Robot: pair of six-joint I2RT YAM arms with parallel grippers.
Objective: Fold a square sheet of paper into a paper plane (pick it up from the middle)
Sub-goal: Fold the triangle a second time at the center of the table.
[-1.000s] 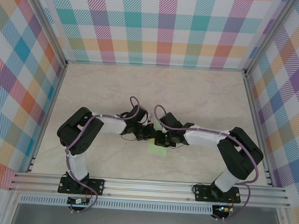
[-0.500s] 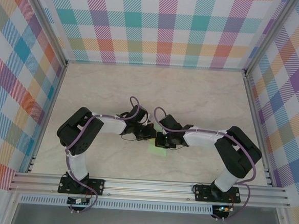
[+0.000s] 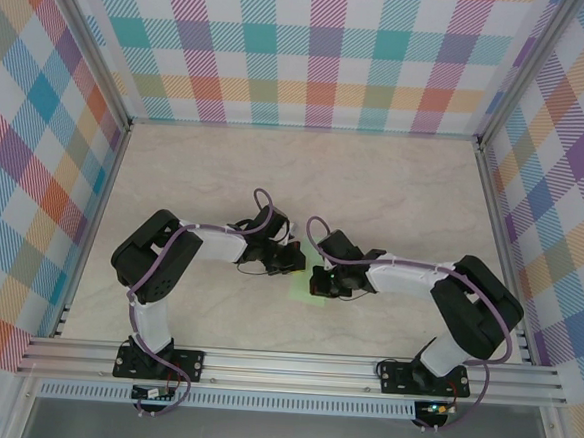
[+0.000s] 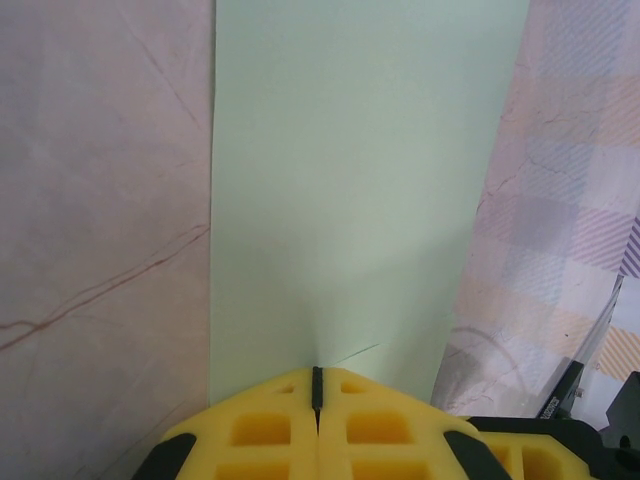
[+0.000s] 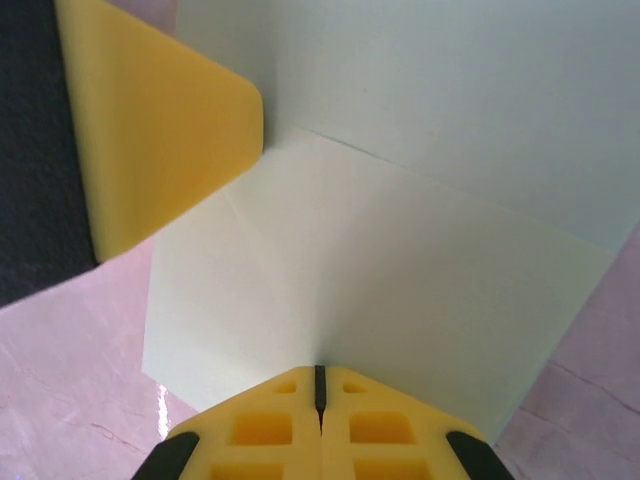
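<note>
On the marbled beige tabletop (image 3: 204,183) your thin pale mint-green square paper sheet (image 3: 305,292) lies mid-table w/ early folds only, no plane yet, left gripper (image 4: 317,374) & right gripper (image 5: 320,370) fully closed, tips on it.

One square sheet of paper (image 3: 302,292), two hands (image 4: 317,375) (image 5: 320,372), two arms (image 3: 159,262) (image 3: 467,303)

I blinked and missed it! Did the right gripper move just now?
Yes. The right gripper slid a little toward the near rail, away from the back wall, shut on the paper.
</note>
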